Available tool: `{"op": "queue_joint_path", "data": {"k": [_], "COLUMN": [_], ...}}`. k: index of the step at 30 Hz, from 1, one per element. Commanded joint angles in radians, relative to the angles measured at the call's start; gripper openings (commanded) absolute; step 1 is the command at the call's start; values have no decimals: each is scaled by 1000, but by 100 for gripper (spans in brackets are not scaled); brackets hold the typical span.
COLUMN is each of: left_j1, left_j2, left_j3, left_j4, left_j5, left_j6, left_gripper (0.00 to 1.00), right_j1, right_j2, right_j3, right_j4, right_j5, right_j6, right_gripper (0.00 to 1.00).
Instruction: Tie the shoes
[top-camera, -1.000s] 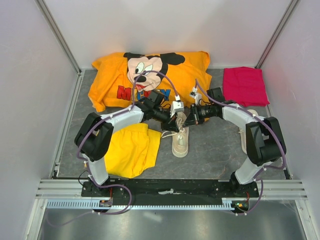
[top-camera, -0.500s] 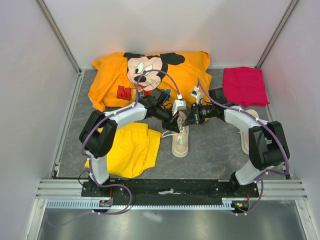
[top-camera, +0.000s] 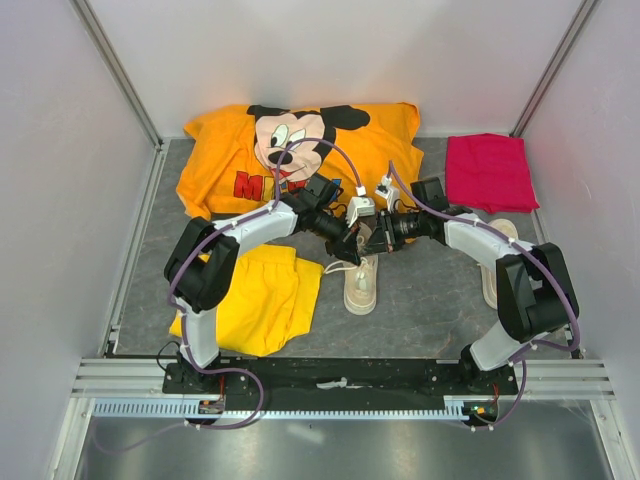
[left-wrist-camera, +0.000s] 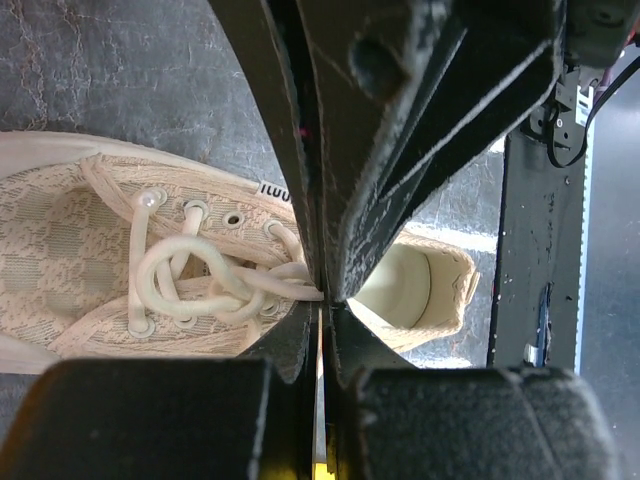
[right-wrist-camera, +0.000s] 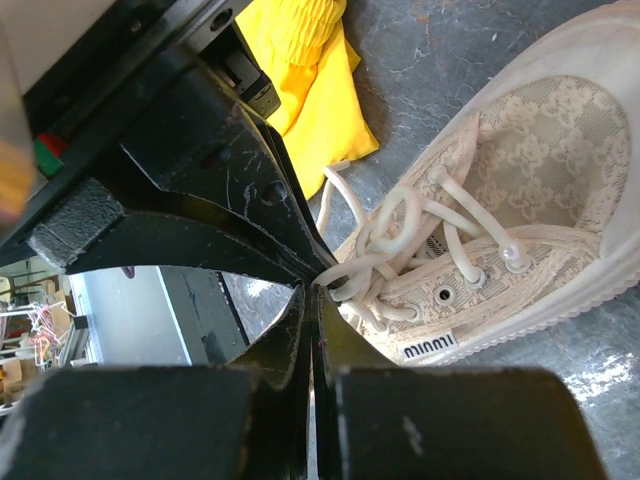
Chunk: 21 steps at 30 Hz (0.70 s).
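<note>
Sitting on grey table (top-camera: 430, 300): two sneakers (top-camera: 361, 285)

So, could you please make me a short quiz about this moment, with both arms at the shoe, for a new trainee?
1. True or false: the left gripper hangs open above the shoe.
2. Which cloth lies nearest the bases of the arms? A) yellow shorts B) pink cloth C) orange shirt
3. Fill in: the right gripper is shut on a white ____ of the shoe.

Key: 1. False: it is shut on a lace. 2. A. 3. lace.
</note>
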Motion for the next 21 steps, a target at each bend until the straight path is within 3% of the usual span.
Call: {"op": "queue_joint_path", "data": {"k": [1, 13, 21], "left_j1": [-9, -9, -9], "left_j2": [-9, -18, -38], "left_j3": [36, 26, -122], "left_j4": [38, 187, 432], "left_j5": [55, 73, 98], "left_j6": [-27, -67, -80], "left_gripper": [2, 2, 3], "right_j1": [12, 12, 1], "right_j2": [-25, -32, -25], "right_j3": [3, 11, 18], "right_j4": [22, -7, -21], "right_j5": [4, 21, 34], "right_j6": [-5, -24, -31], "right_gripper": [0, 0, 0]}}
